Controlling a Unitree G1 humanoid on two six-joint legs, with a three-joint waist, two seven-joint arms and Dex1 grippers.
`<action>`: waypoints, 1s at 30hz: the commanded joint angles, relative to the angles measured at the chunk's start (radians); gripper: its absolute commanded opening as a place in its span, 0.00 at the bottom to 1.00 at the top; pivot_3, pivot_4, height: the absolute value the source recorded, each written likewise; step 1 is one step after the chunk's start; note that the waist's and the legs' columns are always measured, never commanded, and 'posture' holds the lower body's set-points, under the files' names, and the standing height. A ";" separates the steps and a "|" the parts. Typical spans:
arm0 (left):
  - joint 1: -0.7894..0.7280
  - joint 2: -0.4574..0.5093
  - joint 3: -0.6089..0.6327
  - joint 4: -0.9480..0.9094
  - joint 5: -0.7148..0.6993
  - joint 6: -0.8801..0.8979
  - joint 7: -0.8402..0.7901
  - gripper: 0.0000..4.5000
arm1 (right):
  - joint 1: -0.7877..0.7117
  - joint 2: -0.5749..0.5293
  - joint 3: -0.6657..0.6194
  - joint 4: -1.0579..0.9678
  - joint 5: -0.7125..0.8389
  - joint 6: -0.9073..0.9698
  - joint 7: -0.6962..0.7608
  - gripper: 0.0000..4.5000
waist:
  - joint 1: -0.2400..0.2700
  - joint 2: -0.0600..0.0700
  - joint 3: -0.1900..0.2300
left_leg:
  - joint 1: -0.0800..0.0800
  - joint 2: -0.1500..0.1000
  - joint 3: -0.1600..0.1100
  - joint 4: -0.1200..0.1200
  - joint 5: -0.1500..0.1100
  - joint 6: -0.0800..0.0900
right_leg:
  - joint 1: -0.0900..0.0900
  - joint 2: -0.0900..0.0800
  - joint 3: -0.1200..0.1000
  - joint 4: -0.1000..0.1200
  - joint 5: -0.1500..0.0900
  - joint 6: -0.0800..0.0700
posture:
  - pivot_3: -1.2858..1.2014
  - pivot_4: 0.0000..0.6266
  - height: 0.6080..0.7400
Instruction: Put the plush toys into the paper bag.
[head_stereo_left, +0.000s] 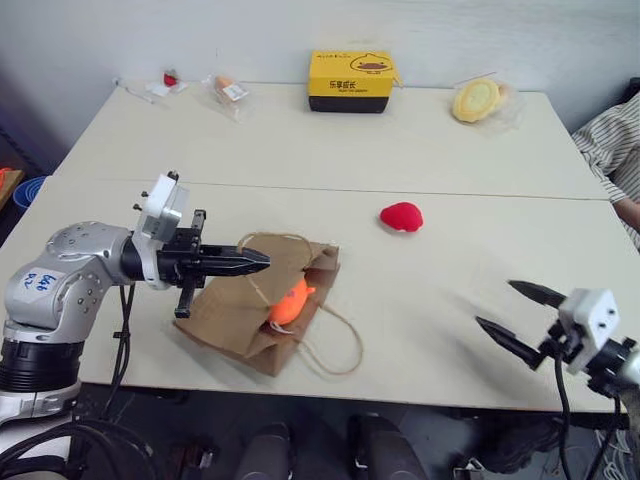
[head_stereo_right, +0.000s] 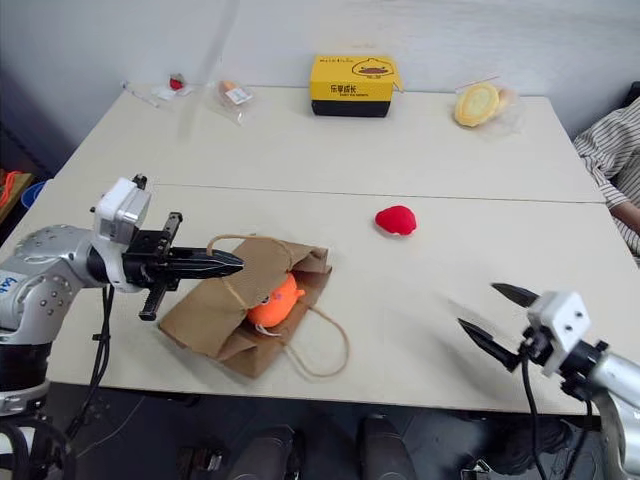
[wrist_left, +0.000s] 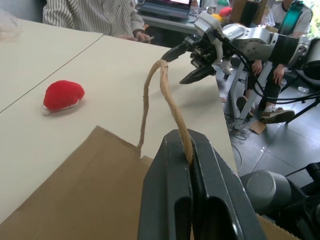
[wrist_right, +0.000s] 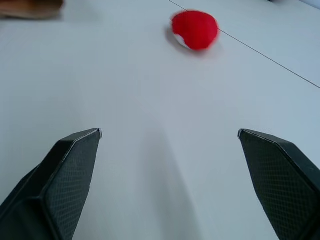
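Halfway through the job, judging by the layout: orange toy (head_stereo_left: 288, 302) lying at the mouth of the paper bag (head_stereo_left: 235, 318), partly inside; red toy (head_stereo_left: 402, 216) loose on the table (head_stereo_left: 300, 150), at about 2 o'clock from the bag and well apart from it. Bag flat on its side near the front edge, mouth toward 3 o'clock. Left gripper (head_stereo_left: 262, 262) clamped tight on one twisted handle (wrist_left: 165, 95), fingers fully together with the cord pinched between them, lifting the upper lip of the bag slightly. Right gripper (head_stereo_left: 512, 313) spread about as wide as it goes, empty, low over the table at roughly 4 o'clock from the red toy, pointed toward it, clear table between. Step in hand, as judged: mouth held up on the left side, right side free for the second pick. Next move probably calls for reaching the spread fingers to 10 o'clock, straddling the red toy, closing gently on soft stuffing, then carrying it toward 9 o'clock into the opening beside the orange one. Risk: orange toy not fully seated, may roll out if the handle gets tugged.
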 joint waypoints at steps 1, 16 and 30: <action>-0.003 0.021 0.033 0.004 0.005 -0.015 -0.006 0.00 | -0.003 0.014 0.005 -0.053 0.013 -0.007 -0.054 0.99 | -0.006 0.001 0.000 | 0.000 0.000 0.001 0.000 0.000 0.000 | -0.001 0.000 0.001 0.001 0.000 0.000 | 0.52 0.24 1.00; -0.024 0.006 0.052 0.010 0.018 -0.017 0.034 0.00 | -0.899 0.030 0.519 0.371 -0.240 0.362 -0.227 0.99 | -0.017 0.002 0.001 | -0.006 0.001 -0.002 0.000 0.001 -0.002 | -0.005 0.000 -0.003 0.004 -0.001 -0.002 | 0.52 0.24 1.00; -0.016 0.049 0.078 0.008 0.020 -0.018 0.019 0.00 | -1.191 0.168 0.576 0.952 -0.337 0.127 -0.232 0.62 | -0.031 0.002 0.001 | -0.007 0.000 -0.001 0.001 0.001 -0.002 | -0.006 0.000 -0.003 0.005 -0.001 -0.002 | 0.52 0.24 1.00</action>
